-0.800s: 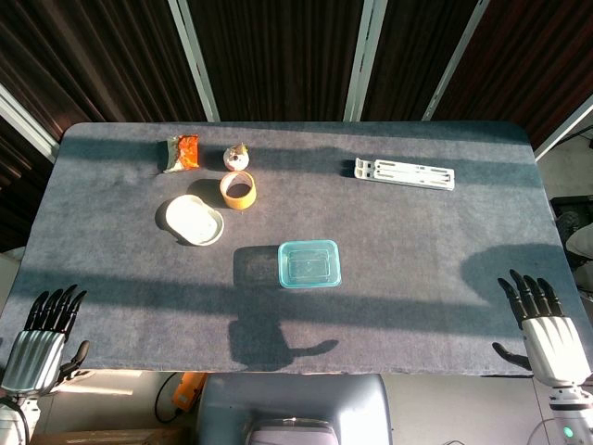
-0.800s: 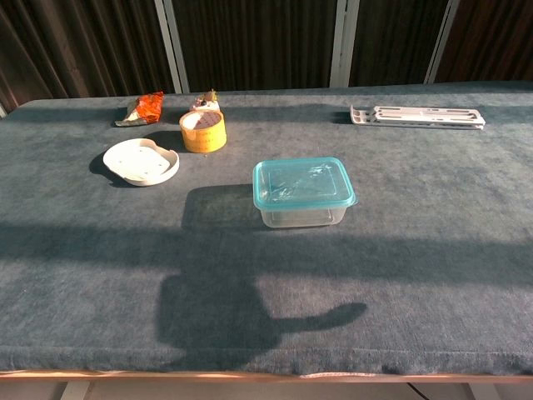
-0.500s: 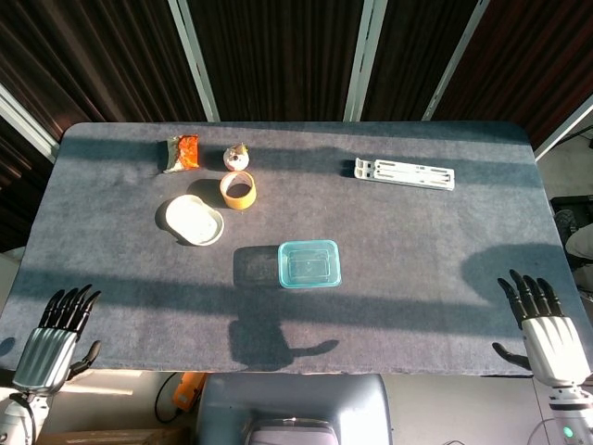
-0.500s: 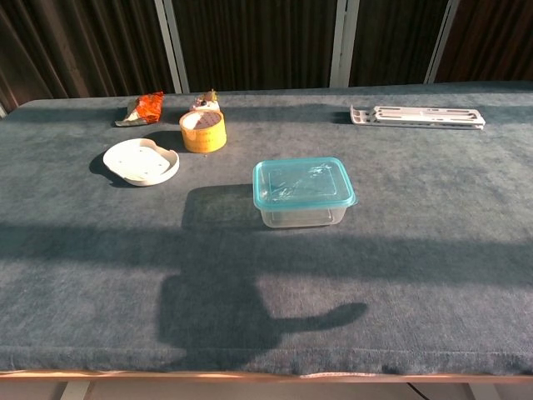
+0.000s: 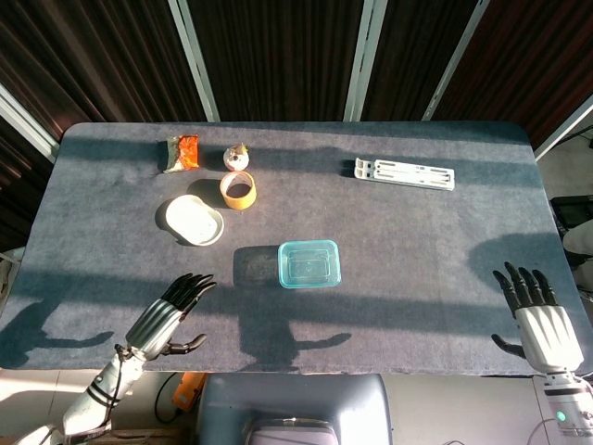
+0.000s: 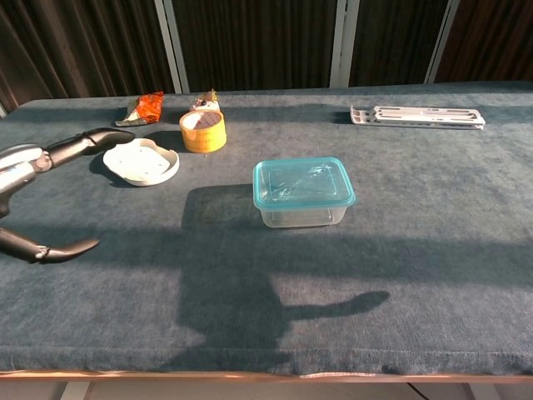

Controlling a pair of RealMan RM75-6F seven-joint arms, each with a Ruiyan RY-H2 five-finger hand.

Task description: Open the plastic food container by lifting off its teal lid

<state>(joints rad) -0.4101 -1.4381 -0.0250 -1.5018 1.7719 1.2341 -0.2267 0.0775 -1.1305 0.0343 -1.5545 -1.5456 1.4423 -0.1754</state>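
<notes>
The plastic food container (image 5: 309,264) sits mid-desk (image 5: 417,241), its teal lid (image 6: 303,182) on. Both robot hands, left (image 5: 171,311) and right (image 5: 537,315), are spread and empty. If only the lid is pulled, the light box could be dragged up with it.

Left hand (image 5: 171,313) and right hand (image 5: 536,311) both hover empty, fingers spread.

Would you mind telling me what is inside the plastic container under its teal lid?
Nothing shows through the container's clear walls or the see-through teal lid; it looks empty, though glare hides part of the inside.
</notes>
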